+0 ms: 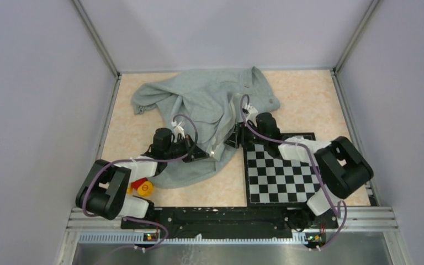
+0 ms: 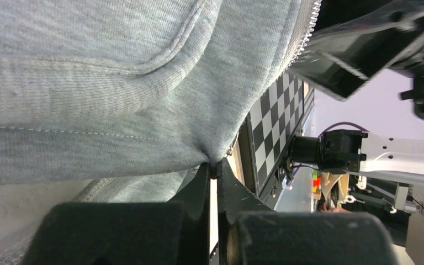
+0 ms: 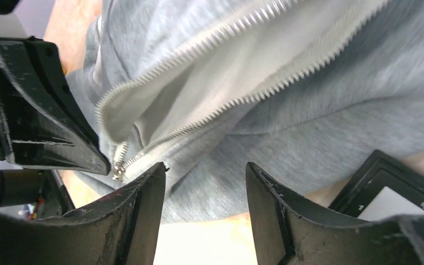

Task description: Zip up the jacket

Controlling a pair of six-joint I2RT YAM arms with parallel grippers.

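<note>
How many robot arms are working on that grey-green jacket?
2. The black-and-white left arm comes from the near left, left end effector pinching the soft grey-green fleece jacket; the right arm crosses the black-and-white chessboard, right end effector open at the white zipper.

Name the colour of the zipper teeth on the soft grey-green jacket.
White zipper teeth; clearest in the right wrist view.

the pale beige table (image 1: 124, 132) carries three things. the chessboard (image 1: 279, 174) lies flat on it. the jacket (image 1: 210, 105) sprawls crumpled to the left of the chessboard and behind it, its lower hem just beside the board's left edge, perhaps touching. well left of the chessboard lies a small red and yellow object (image 1: 142, 186), partly hidden.
</note>
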